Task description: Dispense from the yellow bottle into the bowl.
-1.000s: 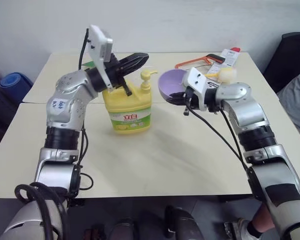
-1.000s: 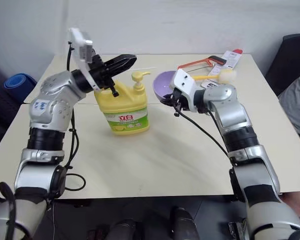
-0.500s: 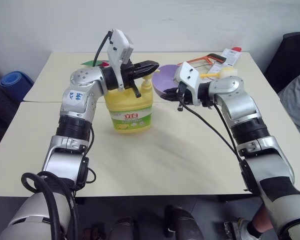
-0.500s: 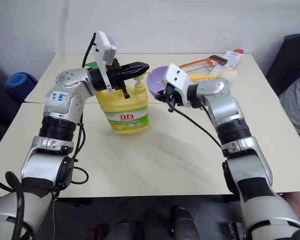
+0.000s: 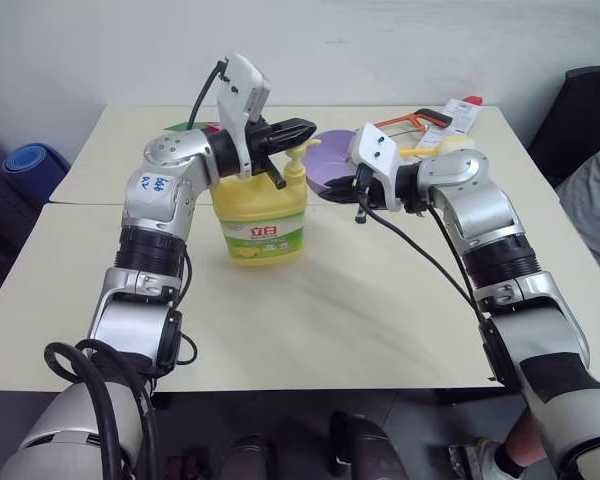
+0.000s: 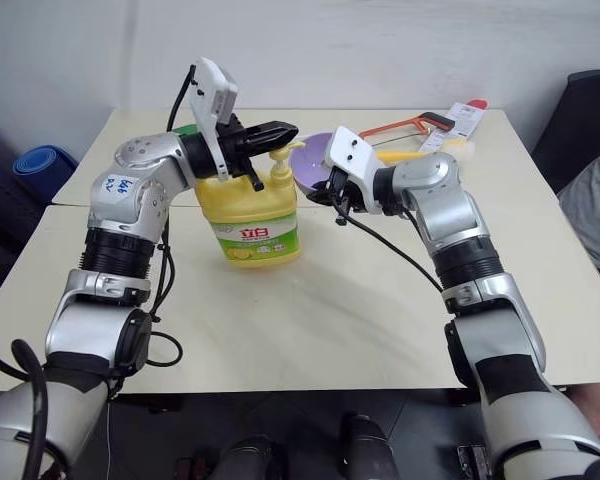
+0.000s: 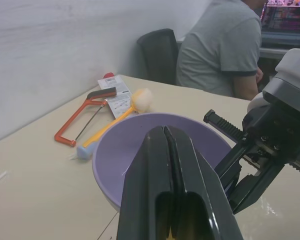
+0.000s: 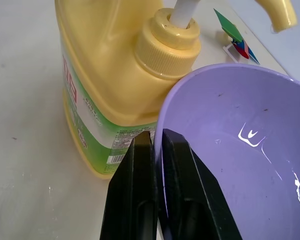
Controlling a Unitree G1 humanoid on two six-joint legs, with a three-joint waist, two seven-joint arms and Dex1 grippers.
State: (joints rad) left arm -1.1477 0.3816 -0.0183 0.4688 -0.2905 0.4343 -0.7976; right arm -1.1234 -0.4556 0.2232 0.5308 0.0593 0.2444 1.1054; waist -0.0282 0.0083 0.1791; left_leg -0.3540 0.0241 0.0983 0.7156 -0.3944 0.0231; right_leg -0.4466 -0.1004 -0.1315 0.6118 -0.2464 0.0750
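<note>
Yellow bottle (image 5: 260, 215), green-white label

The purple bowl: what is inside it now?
The bowl shows a bare purple inside, except tiny dark specks. The right gripper pinches its rim, covering a little of the wall there.

Bowl (image 6: 315, 160) beside yellow bottle (image 6: 250, 215)

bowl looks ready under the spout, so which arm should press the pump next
Left. The left gripper, shut, hovers just above the yellow bottle's pump head. The right gripper is shut on the rim of the lilac bowl, holding it beside the spout.
</note>
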